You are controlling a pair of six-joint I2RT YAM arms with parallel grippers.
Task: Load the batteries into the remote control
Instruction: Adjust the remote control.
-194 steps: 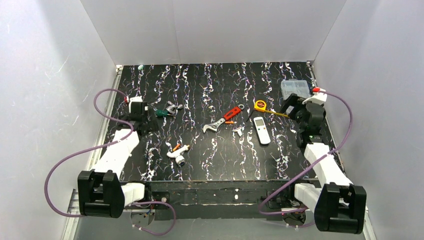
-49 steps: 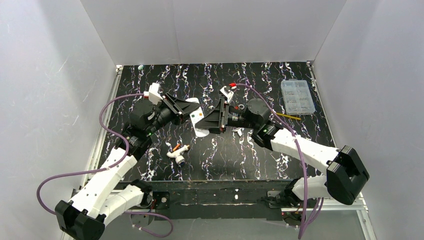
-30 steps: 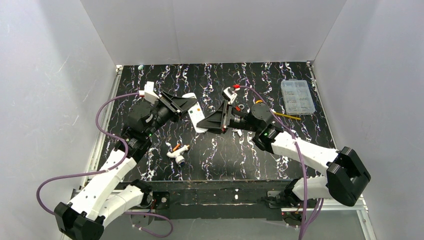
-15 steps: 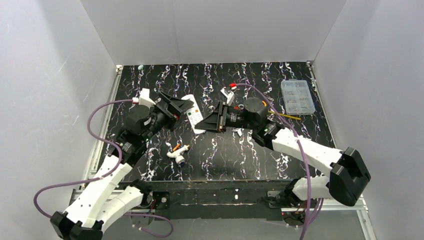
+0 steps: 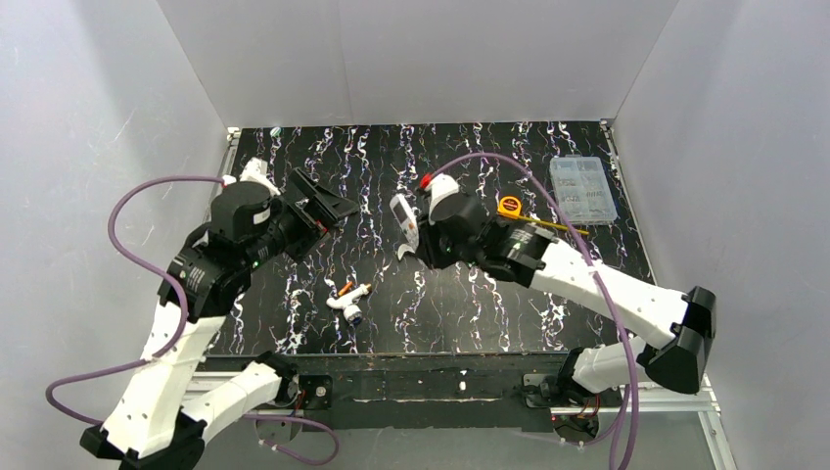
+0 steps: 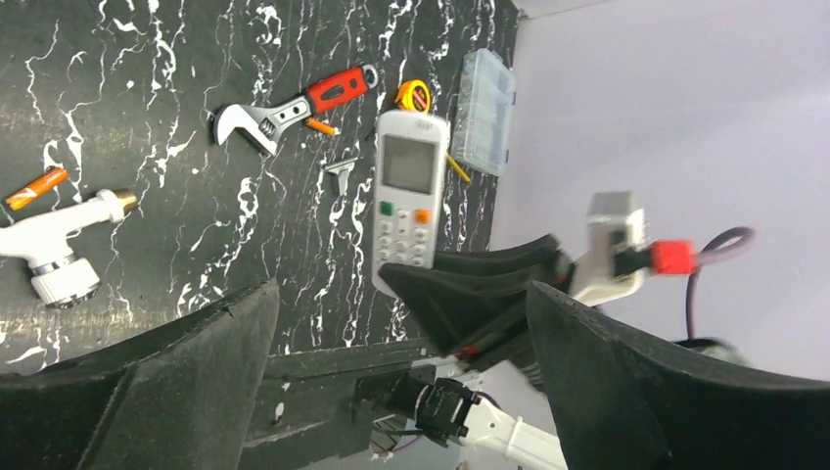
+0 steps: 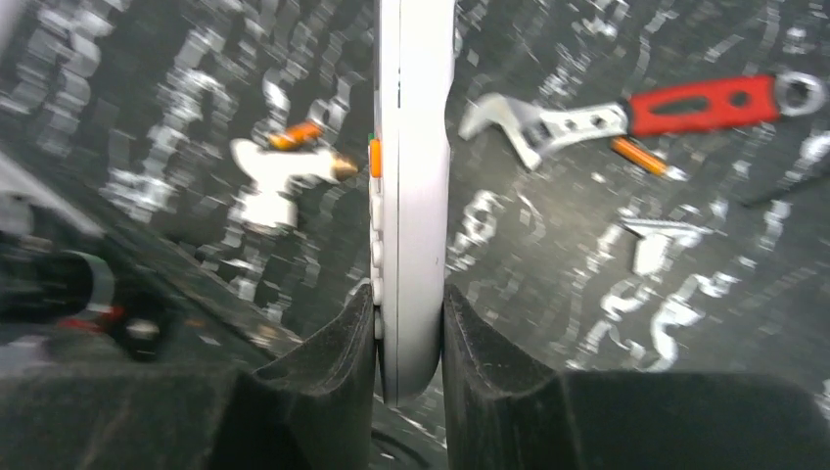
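right gripper clenched on the lower end of the slim white rectangular remote control; its black pads press the front and back faces, so the handset shows edge-on in the right wrist view; the remote is lifted off the black, white-veined table and hangs above its middle, free end pointing away from the claw; its small grey display and its green and orange buttons face the left wrist camera; left gripper released, jaws spread wide with nothing between them, raised over the left part of the table, aimed toward the remote and well apart from it; one thin orange cylindrical battery lies on the table just beside the white tube-shaped tool, near its tip; whether the two touch cannot be told; a second orange battery lies just beside the handle of the red-handled silver wrench; a small flat white cover piece rests near the wrench, apart from it; a yellow round tape measure sits near a clear plastic compartment box at the far right of the table
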